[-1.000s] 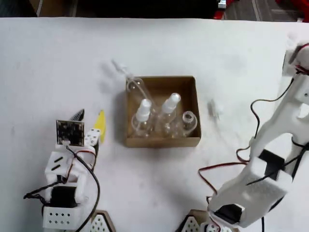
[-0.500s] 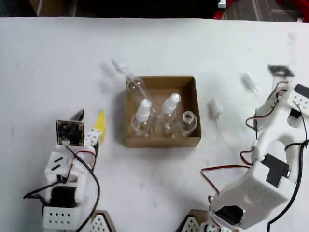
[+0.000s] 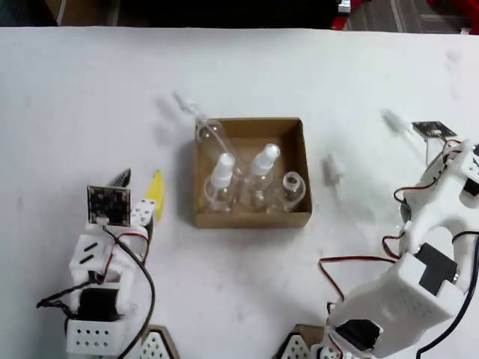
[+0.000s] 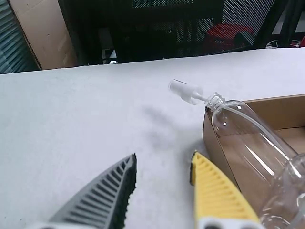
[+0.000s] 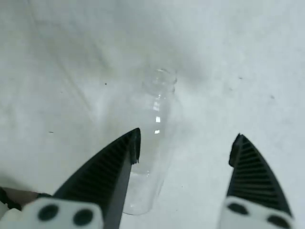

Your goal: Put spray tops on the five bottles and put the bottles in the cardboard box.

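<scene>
**Five bottles: four at the box, one out on the table**

One white table (image 3: 112,75) carries everything. Two white printed arms stand at its near edge in the high view. The left arm (image 3: 97,277) is folded low beside the box, and the right arm (image 3: 404,292) stretches toward the table's right side.

The left hand (image 4: 163,160) has one grey finger and one yellow. It lies low over the table just left of the box, its fingers parted a moderate way with nothing between them. The right hand (image 5: 187,138) has black ribbed fingers. It is spread wide, points down at the table well to the right of the box, and grips nothing.

The brown open-topped cardboard box (image 3: 251,218) sits mid-table between the arms. Inside, a clear plastic bottle with a white spray top (image 3: 219,183) stands toward the left, and a second capped bottle (image 3: 261,173) stands next to it. To their right stands an open-necked clear bottle (image 3: 292,187) with no top. A tilted clear bottle (image 4: 248,138) lies at the box's far left corner with its neck poking over the rim. A thin tube shows inside it, and its white spray head (image 4: 183,90) sits just off the neck, over the table.

The fifth, a bare clear bottle (image 5: 155,124), lies on its side on the table beneath the spread right hand, its open neck pointing away from the wrist.

A loose white spray top (image 3: 331,170) lies on the table just right of the box, between it and the right arm.
</scene>
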Action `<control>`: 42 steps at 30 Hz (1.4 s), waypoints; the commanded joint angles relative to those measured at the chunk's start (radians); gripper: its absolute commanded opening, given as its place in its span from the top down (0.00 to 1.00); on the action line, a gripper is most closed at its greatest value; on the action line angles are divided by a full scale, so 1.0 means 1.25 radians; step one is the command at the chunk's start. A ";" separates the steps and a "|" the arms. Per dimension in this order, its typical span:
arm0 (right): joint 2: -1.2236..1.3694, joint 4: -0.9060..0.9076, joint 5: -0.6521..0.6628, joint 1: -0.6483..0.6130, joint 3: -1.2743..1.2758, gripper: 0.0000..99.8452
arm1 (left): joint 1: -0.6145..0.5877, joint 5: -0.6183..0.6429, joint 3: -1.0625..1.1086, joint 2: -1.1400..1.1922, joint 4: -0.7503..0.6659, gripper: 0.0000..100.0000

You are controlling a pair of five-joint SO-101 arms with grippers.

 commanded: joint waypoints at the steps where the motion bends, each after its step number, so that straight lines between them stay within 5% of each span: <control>1: -0.034 -0.006 0.011 -0.026 -0.036 0.73 | 0.010 -0.009 -0.002 -0.006 -0.026 0.83; 8: -0.030 -0.073 -0.103 -0.105 -0.033 0.80 | 0.006 -0.009 -0.002 -0.006 -0.025 0.83; 17: 0.078 -0.105 -0.101 -0.101 -0.028 0.82 | 0.009 -0.009 -0.002 -0.006 -0.026 0.83; 30: 0.090 -0.094 -0.101 -0.093 -0.086 0.98 | 0.009 -0.009 -0.002 -0.006 -0.026 0.83; 36: -0.007 -0.019 -0.109 -0.121 -0.231 0.98 | 0.010 -0.009 -0.002 -0.006 -0.026 0.83; 42: -0.250 -0.004 -0.244 -0.182 -0.306 0.98 | 0.010 -0.009 -0.002 -0.006 -0.025 0.83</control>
